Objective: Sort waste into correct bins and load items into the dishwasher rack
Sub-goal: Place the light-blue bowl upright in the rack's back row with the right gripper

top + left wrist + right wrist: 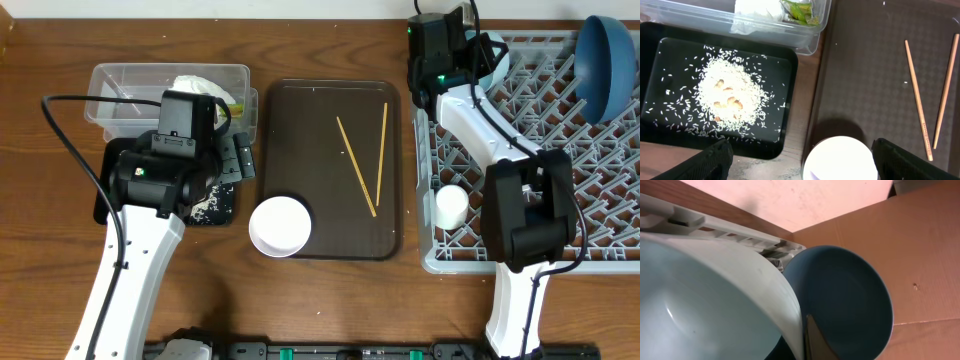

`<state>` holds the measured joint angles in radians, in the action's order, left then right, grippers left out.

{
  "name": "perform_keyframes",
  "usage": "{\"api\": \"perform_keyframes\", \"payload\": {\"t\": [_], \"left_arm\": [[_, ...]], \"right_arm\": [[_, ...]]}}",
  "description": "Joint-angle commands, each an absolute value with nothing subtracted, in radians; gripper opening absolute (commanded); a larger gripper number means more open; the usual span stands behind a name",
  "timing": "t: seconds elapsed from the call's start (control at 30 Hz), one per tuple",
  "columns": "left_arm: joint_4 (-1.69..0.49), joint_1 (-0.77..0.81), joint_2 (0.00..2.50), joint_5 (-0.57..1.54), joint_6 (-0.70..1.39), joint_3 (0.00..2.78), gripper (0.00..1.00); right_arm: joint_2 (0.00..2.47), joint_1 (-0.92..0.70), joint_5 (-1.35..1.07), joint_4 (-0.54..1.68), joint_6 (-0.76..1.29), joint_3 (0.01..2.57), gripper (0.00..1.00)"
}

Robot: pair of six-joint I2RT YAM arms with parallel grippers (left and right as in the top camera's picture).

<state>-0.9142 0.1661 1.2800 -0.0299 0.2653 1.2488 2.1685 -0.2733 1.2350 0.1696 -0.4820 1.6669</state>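
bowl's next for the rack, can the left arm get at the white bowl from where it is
Probably yes. The left gripper hangs open close by the white bowl, nothing lies over it, and the chopsticks lie apart to the side.

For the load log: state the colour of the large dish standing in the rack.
Dark blue. The dish shows best in the right wrist view.

table (60, 300): brown wood grain
dishwasher rack (600, 160): grey lattice
dish (607, 62): dark blue
light blue bowl (700, 310): pale blue inside, whitish outside
white bowl (279, 226): plain white
cup (451, 205): white
chopsticks (356, 166): pale wood
serving tray (865, 75): dark brown, fine diamond texture
black tray (652, 55): black, speckled with whitish rice (730, 97)
tub (700, 20): clear
napkin (755, 7): white
wrapper (800, 12): yellow-green
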Motion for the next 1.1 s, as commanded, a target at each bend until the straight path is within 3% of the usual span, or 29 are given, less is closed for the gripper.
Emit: {"api": "perform_keyframes", "payload": {"t": [0.0,0.23,0.33,0.43,0.5,0.57,0.67,0.77,1.07], "left_arm": [[-0.916,0.163,1.274,-0.038,0.264,1.261,0.91],[-0.916,0.163,1.274,-0.038,0.264,1.261,0.91],[-0.916,0.163,1.274,-0.038,0.264,1.261,0.91],[-0.916,0.163,1.274,-0.038,0.264,1.261,0.91],[-0.916,0.163,1.274,-0.038,0.264,1.261,0.92],[-0.916,0.163,1.274,-0.038,0.264,1.261,0.91],[-0.916,0.163,1.274,-0.038,0.264,1.261,0.92],[-0.916,0.163,1.274,-0.038,0.264,1.261,0.91],[-0.916,0.163,1.274,-0.038,0.264,1.261,0.92]], "right_arm": [[2.197,-0.285,1.216,0.172,-0.493,1.674,0.01],[2.197,-0.335,1.215,0.176,-0.484,1.674,0.03],[2.197,-0.352,1.215,0.176,-0.484,1.674,0.09],[2.197,-0.363,1.215,0.184,-0.484,1.674,0.24],[2.197,-0.371,1.215,0.203,-0.484,1.674,0.42],[2.197,-0.379,1.215,0.215,-0.484,1.674,0.54],[2.197,-0.386,1.215,0.217,-0.484,1.674,0.67],[2.197,-0.393,1.215,0.21,-0.484,1.674,0.73],[2.153,-0.424,1.168,0.22,-0.45,1.674,0.77]]}}
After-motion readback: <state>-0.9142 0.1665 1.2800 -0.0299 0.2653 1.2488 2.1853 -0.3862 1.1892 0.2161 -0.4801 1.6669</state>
